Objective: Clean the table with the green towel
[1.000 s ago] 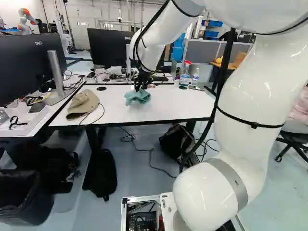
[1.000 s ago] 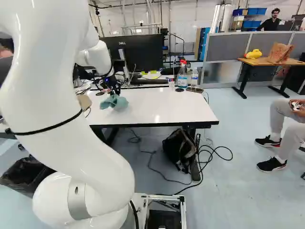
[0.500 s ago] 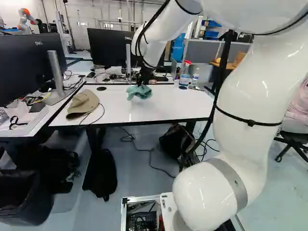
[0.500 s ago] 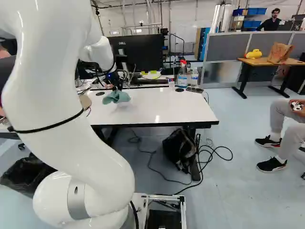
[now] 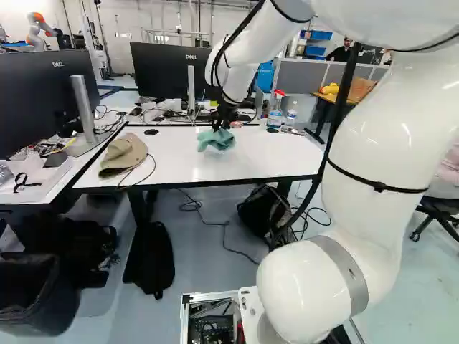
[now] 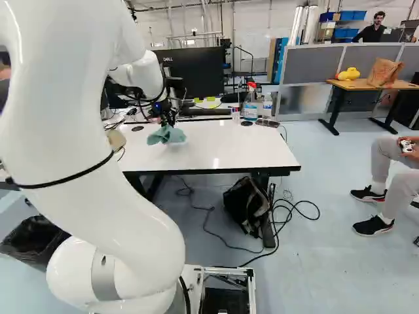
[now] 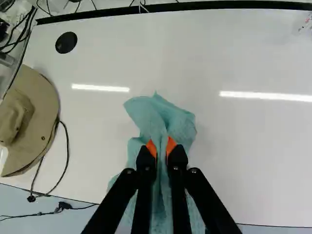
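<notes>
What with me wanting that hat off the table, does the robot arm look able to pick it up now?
Probably not: its gripper is shut on the towel, so it has no grip to spare, though the way across the table to the hat looks free.

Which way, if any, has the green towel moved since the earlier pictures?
Yes, the green towel has moved right in the left base view, away from the hat; the hand holds it.

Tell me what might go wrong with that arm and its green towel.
The towel could snag the cord of the hat and drag it along. The gripper pinches only the towel's middle, so its loose edges might bunch up. A wide sweep might knock over the spray bottle.
</notes>
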You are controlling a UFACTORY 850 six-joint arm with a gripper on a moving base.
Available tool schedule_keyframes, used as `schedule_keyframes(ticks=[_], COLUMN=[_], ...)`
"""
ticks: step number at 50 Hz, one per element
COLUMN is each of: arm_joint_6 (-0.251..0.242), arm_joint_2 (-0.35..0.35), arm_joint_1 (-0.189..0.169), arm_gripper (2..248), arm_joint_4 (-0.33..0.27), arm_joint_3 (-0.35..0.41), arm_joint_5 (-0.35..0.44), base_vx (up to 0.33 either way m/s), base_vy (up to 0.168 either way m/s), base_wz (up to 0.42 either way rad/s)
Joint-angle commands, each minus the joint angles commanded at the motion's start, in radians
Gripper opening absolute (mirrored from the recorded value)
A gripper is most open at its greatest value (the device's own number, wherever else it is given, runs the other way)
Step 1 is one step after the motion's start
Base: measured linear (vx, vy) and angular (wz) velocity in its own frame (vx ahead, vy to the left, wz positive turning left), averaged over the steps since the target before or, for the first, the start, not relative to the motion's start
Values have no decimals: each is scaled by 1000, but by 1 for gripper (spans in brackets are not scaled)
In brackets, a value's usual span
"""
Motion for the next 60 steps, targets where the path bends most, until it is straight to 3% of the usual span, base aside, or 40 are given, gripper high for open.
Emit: schedule_keyframes(ticks=[51, 60], arm_joint_6=[0, 0], arm_joint_2=[-145, -145], arm_joint_1=[0, 0], arm_gripper=[41, 41], arm_joint_4=[0, 0], arm_joint_3=[-22, -22], arm_joint_5=[-2, -19], base_vx=[0, 0], base_vy=[0, 0], base_wz=[0, 0])
